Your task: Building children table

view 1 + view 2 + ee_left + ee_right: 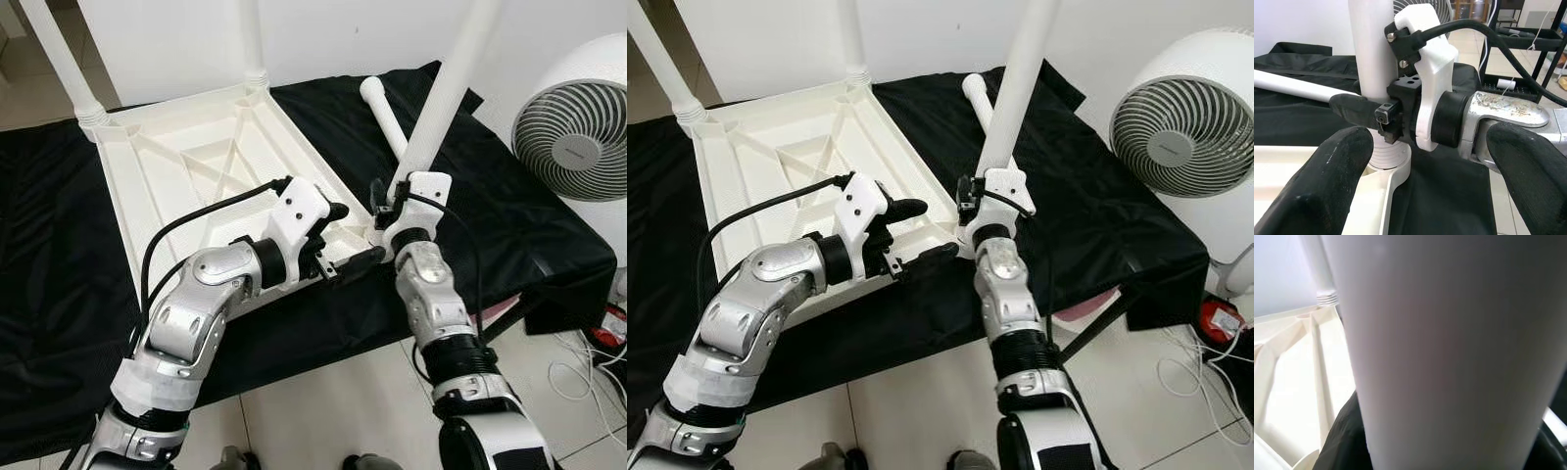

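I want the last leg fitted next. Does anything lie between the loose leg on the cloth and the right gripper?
Yes. The right gripper is shut on the upright leg at the tabletop corner, and that leg stands just before the loose leg.

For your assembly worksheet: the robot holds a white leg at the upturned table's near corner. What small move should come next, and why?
Probably the right gripper should keep twisting the leg into the tabletop corner socket: its threaded base still shows above the socket, while the left gripper hovers open near that corner.
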Robot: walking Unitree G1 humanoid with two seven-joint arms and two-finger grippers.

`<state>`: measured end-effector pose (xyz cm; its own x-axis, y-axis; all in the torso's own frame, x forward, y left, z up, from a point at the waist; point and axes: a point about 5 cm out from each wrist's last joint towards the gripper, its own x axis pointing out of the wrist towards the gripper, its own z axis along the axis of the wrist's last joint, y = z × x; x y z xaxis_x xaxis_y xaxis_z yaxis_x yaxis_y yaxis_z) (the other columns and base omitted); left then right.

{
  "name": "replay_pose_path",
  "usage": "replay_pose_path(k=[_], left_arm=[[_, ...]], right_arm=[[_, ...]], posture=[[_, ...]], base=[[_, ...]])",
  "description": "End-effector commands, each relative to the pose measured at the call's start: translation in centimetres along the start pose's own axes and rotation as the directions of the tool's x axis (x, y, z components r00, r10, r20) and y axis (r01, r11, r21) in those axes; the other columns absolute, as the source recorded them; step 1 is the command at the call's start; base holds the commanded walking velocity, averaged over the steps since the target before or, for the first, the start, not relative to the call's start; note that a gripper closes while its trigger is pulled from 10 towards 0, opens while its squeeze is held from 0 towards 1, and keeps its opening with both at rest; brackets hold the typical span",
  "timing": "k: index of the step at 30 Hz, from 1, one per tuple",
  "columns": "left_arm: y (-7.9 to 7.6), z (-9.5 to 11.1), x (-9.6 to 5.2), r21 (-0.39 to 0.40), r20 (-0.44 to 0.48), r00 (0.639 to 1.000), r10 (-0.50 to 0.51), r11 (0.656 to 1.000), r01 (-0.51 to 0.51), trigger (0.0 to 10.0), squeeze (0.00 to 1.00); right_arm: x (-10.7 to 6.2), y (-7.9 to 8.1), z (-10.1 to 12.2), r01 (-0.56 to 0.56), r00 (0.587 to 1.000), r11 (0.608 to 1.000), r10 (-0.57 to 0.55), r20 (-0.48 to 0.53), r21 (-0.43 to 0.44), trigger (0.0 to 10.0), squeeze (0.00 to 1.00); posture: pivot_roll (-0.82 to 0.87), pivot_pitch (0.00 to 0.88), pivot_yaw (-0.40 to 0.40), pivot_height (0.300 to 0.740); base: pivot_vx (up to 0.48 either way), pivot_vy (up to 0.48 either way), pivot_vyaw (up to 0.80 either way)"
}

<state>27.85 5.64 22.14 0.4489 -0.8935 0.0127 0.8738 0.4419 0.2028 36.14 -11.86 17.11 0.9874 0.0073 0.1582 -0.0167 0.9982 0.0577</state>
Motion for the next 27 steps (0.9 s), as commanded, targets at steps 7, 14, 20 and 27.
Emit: replay_pose_path(k=[7,14,20,27], left_arm=[[0.1,0.0,-0.1,0.008,-0.005,0.997,0.077,0.997,-0.077,10.0,0.0],[0.0,-0.1,-0.2,0.007,-0.005,0.997,0.075,0.997,-0.075,10.0,0.0],[-0.1,0.0,-0.1,0.004,-0.004,0.997,0.071,0.997,-0.071,10.0,0.0],[-0.1,0.0,0.0,0.005,-0.002,0.998,0.068,0.998,-0.068,10.0,0.0]], right_arm=[[-1.2,-0.8,-3.6,0.174,0.975,0.984,-0.178,-0.134,-0.043,10.0,0.0],[-1.8,-1.7,-3.0,0.342,0.937,0.94,-0.341,-0.072,0.003,10.0,0.0],[-1.8,-2.0,-2.7,0.369,0.928,0.929,-0.367,-0.055,0.018,10.0,0.0],[-1.0,-2.2,-2.8,0.4,0.913,0.916,-0.394,-0.102,0.044,10.0,0.0]], posture=[[-0.04,0.092,0.026,0.74],[-0.04,0.086,0.025,0.74],[-0.04,0.086,0.024,0.74],[-0.04,0.083,0.025,0.74]], base=[[0.0,0.0,0.0],[0.0,0.0,0.0],[0.0,0.0,0.0],[0.0,0.0,0.0]])
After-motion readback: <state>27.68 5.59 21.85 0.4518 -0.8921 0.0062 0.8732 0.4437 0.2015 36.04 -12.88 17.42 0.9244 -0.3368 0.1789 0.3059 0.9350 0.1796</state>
